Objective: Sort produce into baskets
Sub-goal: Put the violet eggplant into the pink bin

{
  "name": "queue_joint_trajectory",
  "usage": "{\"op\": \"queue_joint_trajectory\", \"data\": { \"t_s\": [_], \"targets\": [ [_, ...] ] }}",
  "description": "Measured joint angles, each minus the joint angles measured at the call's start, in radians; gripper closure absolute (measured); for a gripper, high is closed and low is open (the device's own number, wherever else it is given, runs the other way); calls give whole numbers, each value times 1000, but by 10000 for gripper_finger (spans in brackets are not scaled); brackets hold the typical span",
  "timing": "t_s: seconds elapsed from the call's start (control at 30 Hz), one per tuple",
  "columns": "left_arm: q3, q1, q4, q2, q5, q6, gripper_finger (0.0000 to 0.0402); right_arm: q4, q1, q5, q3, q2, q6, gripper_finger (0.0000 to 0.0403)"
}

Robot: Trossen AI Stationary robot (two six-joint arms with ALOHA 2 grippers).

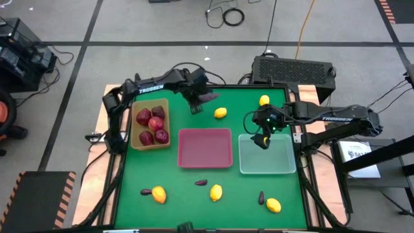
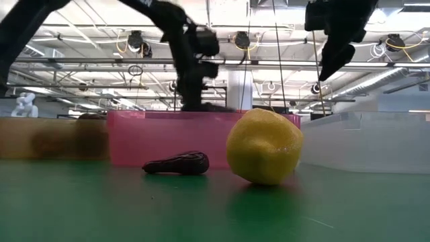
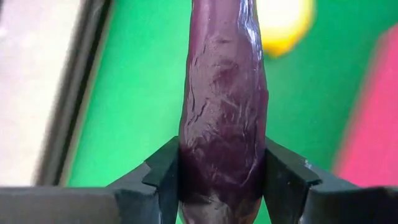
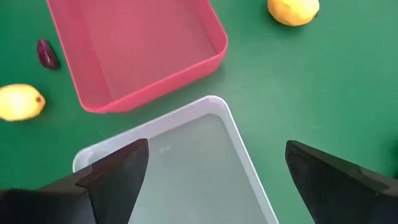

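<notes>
We see the left pincer (image 3: 221, 186) clamped on a purple eggplant (image 3: 222, 106), held above the green tabletop (image 1: 194, 188) just beyond the pink tray (image 1: 205, 147). The right pincer (image 4: 214, 168) hangs spread wide over the clear tray (image 4: 186, 174), beside the pink tray. Red apples (image 1: 152, 125) fill the tan tray (image 1: 134, 144).
</notes>
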Motion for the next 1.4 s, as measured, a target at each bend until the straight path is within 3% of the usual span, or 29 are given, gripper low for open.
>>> {"op": "queue_joint_trajectory", "data": {
  "t_s": [0.2, 0.57, 0.73, 0.97, 1.13, 1.4],
  "targets": [
    [4, -123, -6, -54, 101, -137, 225, -40, 0, 3, 0, -11, -93, 35],
    [-49, -367, -81, -56, 92, -319, 220, 21, 2, -5, 0, -12, -216, 35],
    [-89, -458, -75, -56, 82, -310, 220, 91, 3, -5, 0, -11, -231, 35],
    [-137, -522, -58, -56, 31, -293, 209, 98, 3, -5, 0, -11, -69, 35],
    [-139, -552, -56, -55, -72, -284, 163, 98, 3, -5, 0, -11, 54, 35],
    [-139, -572, -101, -55, -77, -231, 109, 98, 14, -5, 0, -11, 315, 35]
  ]
}}
